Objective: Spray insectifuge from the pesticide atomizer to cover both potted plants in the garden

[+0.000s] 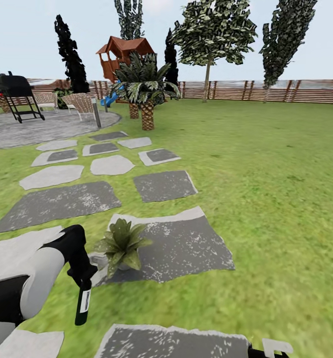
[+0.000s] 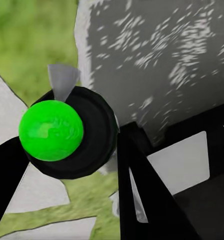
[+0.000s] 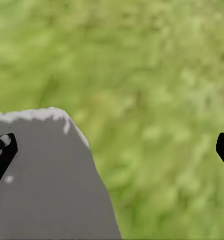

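Head view: lawn (image 1: 266, 164), stepping stones (image 1: 164, 185); my left gripper (image 1: 82, 272) clamps the pesticide atomizer (image 1: 83, 303) at seven o'clock, nozzle hidden; right gripper (image 3: 112, 150) spread, empty.

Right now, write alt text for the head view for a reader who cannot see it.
The robot's left gripper holds a dark spray bottle hanging down beside a small leafy potted plant on a grey stepping stone. Beyond lie green lawn, more stones, a paved patio, a black grill, a wooden fence and trees.
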`<state>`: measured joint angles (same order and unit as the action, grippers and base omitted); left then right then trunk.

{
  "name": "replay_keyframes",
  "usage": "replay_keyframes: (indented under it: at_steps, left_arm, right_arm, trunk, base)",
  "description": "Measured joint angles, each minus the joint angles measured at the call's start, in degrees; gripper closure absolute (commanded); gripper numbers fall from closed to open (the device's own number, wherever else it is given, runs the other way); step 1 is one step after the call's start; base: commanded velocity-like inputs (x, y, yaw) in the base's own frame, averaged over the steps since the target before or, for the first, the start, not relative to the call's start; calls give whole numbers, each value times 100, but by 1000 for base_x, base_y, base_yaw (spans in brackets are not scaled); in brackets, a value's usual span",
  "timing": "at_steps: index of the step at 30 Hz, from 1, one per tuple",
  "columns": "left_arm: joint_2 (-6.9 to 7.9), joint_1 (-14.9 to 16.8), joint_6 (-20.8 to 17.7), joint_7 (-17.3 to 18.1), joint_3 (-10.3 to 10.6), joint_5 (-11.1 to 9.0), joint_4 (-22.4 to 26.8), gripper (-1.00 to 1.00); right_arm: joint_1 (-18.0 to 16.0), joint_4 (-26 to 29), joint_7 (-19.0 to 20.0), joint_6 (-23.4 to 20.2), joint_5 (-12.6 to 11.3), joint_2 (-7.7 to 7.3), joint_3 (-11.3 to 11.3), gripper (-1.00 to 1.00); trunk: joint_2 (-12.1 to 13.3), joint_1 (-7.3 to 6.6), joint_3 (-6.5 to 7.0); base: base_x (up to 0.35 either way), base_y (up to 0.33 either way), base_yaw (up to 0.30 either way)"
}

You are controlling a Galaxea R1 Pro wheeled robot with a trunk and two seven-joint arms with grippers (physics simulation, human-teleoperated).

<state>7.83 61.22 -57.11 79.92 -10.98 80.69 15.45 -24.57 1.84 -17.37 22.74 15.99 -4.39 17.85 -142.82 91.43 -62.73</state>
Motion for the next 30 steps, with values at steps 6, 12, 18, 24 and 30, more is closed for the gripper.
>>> replay_keyframes:
  at_steps: [6, 12, 18, 24, 30]
  left_arm:
    - [-6, -7, 12, 34, 4, 24, -2, 100]
    - [-8, 7, 91, 43, 236, 20, -3, 100]
    - [-24, 26, 168, 224, 379, 24, -2, 100]
    - [-31, 59, 172, 953, 1076, 38, 49, 100]
    - [-11, 16, 179, 955, 1260, 45, 57, 100]
  right_arm:
    - [0, -1, -1, 3, -1, 0, 0, -100]
    - [-1, -1, -4, 4, -4, 0, -1, -100]
    - [-1, -3, -5, 4, 0, 0, -1, -100]
    - [0, 0, -3, 5, 1, -1, -1, -100]
    - [0, -1, -9, 3, -3, 0, 1, -100]
  trunk:
    - [0, 0, 0]
    - [0, 0, 0]
    - [0, 1, 0]
    - [0, 3, 0]
    - [0, 3, 0]
  base:
    - [335, -38, 16]
    - [295, -189, 235]
    - [224, -246, 264]
    - [35, -304, 36]
    - [0, -127, 161]
